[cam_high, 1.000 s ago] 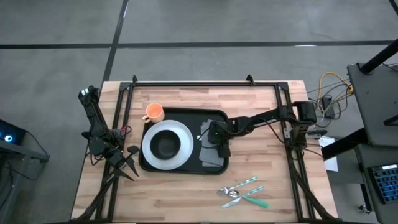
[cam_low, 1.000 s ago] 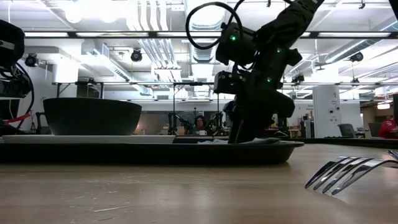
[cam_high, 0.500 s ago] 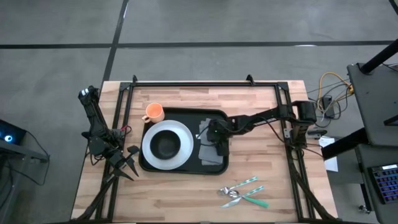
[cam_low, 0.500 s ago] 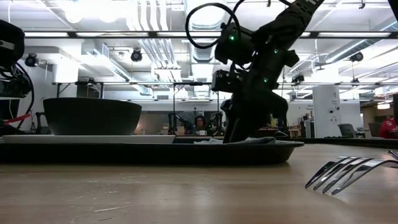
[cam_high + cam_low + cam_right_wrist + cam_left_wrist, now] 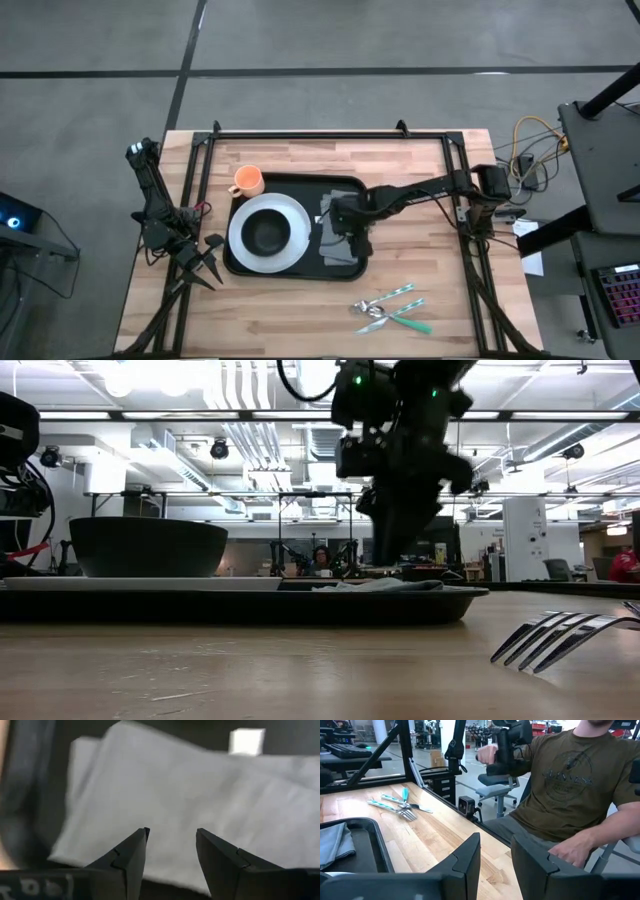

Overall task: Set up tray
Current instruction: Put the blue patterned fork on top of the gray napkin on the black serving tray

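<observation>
The black tray (image 5: 345,186) lies mid-table. On it rest a white plate (image 5: 243,243) carrying a black bowl (image 5: 266,232), and a folded grey napkin (image 5: 338,248) lying flat on its right part. An orange cup (image 5: 247,181) stands at the tray's far left corner. My right gripper (image 5: 170,840) hovers open just above the napkin (image 5: 175,790); in the low view it (image 5: 395,550) hangs clear of the napkin (image 5: 385,585). My left gripper (image 5: 205,262) waits open near the table's left edge.
Several pieces of cutlery with green handles (image 5: 390,308) lie on the bare wood near the table's near right; fork tines (image 5: 555,637) show in the low view. A person in an olive shirt (image 5: 570,785) sits beyond the table's edge.
My right gripper has risen straight up from the napkin on the tray and shifted slightly toward the table's left. The napkin has stayed flat on the tray.
</observation>
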`<state>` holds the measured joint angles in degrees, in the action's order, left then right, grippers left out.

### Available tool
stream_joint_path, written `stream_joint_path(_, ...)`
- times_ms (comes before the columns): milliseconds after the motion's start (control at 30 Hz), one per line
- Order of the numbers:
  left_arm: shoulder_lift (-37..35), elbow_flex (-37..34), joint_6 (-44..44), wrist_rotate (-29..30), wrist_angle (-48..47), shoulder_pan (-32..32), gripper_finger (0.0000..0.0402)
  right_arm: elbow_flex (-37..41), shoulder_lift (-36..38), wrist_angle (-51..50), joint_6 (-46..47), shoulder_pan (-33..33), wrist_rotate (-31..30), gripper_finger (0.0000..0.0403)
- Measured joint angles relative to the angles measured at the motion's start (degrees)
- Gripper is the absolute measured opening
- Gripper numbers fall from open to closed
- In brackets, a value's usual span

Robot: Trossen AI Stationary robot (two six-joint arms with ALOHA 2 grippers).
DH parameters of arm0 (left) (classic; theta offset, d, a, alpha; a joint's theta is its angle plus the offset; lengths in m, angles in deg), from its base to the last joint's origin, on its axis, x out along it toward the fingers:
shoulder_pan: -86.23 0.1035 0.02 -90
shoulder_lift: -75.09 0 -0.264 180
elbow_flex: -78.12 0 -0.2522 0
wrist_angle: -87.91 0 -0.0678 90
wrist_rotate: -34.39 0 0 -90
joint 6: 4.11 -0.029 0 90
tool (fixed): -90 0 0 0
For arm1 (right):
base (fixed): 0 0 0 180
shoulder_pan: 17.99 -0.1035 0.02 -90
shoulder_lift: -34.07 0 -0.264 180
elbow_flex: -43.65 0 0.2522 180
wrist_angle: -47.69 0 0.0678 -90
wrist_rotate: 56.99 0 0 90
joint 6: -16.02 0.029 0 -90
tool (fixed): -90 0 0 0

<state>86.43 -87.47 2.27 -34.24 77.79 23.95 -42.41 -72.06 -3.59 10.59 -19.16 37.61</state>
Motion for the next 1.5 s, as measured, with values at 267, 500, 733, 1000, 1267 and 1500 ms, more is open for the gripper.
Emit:
stream_joint_path(267,0.0,0.02,0.0,0.01,0.0,0.0,0.0091,-2.93,0.32,-11.23,5.24,-9.0,0.31,0.0154)
stream_joint_path(500,0.02,0.02,0.0,0.01,0.0,0.0,0.0091,-2.67,1.92,-11.57,9.4,-18.18,-0.66,0.0142)
stream_joint_path(733,0.02,0.01,-0.01,0.01,0.0,0.0,0.0091,0.08,1.92,-11.64,13.73,-24.71,-3.01,0.013)
stream_joint_path(1000,0.02,0.02,0.0,0.01,0.02,0.0,0.0091,6.74,1.92,-7.55,20.18,-27.11,-1.47,0.0132)
stream_joint_path(1267,0.02,0.01,0.0,0.01,0.01,0.0,0.0091,10.6,2.05,-2.5,23.99,-28.28,4.37,0.0134)
stream_joint_path(1500,0.02,0.02,0.0,-0.01,0.0,0.0,0.0091,9.04,1.9,-2.4,24.94,-29.64,4.46,0.0125)
